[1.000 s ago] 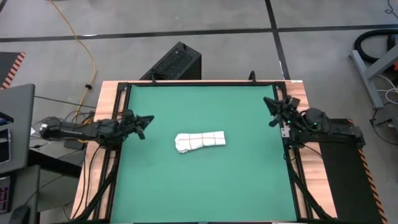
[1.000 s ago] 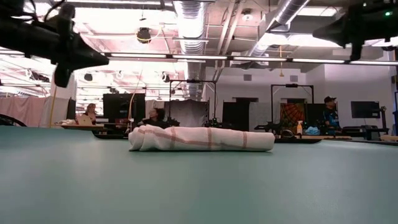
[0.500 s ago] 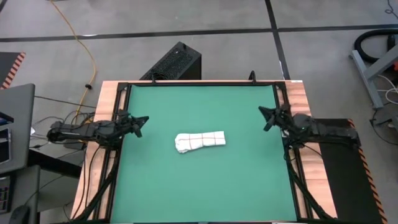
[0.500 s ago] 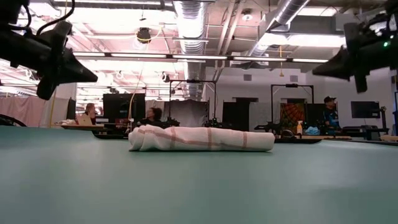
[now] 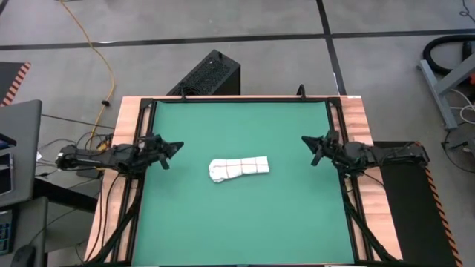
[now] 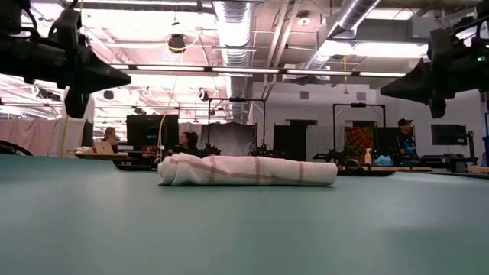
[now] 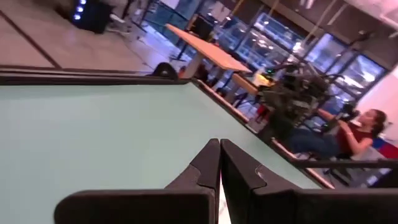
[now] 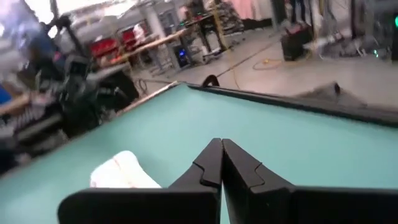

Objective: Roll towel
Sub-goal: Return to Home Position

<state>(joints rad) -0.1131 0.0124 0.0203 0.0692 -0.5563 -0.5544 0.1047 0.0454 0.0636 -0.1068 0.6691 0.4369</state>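
White red-checked towel (image 5: 238, 168), green mat (image 5: 245, 222)

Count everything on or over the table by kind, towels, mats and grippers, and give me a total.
Towels: 1, the rolled towel lying on the mat
Mats: 1, the green mat
Grippers: 2, the left gripper and the right gripper, both shut, at the mat's side edges
Total: 4

The towel (image 5: 238, 168), at the centre of the overhead frame, is soft woven cloth, matt, with slack folds. The green mat (image 5: 245, 222) under it looks smooth and dull. The table (image 5: 128, 115) rim at left and right is pale bare wood. The left gripper (image 7: 219, 144) and right gripper (image 8: 221, 143) look dark, matt and plastic.
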